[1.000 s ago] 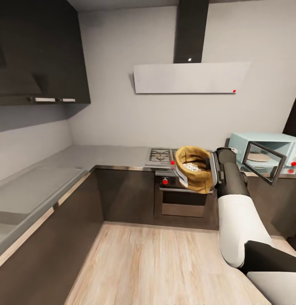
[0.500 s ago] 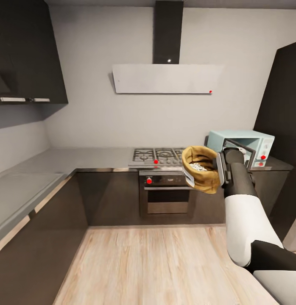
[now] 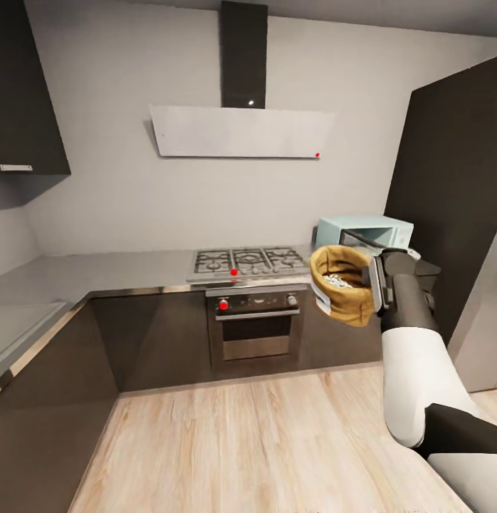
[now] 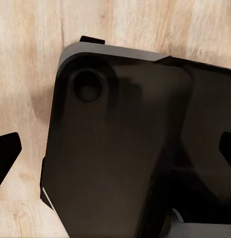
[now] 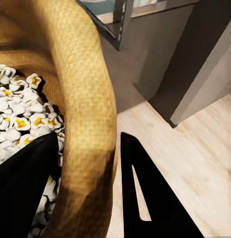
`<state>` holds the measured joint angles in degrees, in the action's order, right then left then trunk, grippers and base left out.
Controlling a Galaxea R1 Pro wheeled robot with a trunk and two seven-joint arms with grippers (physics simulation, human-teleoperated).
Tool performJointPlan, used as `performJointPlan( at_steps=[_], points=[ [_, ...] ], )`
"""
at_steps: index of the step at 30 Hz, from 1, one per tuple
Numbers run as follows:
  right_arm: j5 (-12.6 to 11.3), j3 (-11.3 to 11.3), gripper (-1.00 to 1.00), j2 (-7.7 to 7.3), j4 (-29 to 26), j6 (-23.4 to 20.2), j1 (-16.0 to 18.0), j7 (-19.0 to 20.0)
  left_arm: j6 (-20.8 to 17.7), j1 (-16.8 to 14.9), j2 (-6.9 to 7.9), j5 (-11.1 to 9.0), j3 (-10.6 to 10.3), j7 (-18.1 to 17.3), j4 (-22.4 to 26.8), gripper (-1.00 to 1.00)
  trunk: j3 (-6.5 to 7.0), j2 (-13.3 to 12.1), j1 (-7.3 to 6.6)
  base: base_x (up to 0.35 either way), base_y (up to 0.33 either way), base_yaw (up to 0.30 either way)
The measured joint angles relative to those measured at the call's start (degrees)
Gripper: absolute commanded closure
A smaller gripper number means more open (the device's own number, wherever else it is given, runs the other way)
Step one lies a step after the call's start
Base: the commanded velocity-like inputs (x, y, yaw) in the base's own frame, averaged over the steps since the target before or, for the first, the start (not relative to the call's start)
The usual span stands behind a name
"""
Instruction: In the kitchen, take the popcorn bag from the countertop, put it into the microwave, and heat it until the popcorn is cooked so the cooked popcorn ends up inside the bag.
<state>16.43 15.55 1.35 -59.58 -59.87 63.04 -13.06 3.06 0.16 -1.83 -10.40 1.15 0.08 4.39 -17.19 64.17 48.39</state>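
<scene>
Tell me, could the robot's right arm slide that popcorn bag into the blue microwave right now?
No: the microwave has its door open but is still out of reach, behind the popcorn bag in the right gripper.

Even, soft rendered light, no glare. Head view bends lines at edges; hood (image 3: 238,132) casts faint wall shadow. Wrist views soft; dark robot base (image 4: 135,148) muddy, shadowing floor (image 4: 26,74).
</scene>
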Motion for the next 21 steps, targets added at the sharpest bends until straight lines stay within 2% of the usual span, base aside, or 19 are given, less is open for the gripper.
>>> performJointPlan(
  at_steps=[21],
  points=[
    [0.0,0.0,1.00,-0.02,0.0,0.0,0.0,0.0,0.0,0.0,0.00,0.0,0.0,0.0,0.0,-1.00,0.00,0.0,0.00,0.000,0.000,-0.265]
  ],
)
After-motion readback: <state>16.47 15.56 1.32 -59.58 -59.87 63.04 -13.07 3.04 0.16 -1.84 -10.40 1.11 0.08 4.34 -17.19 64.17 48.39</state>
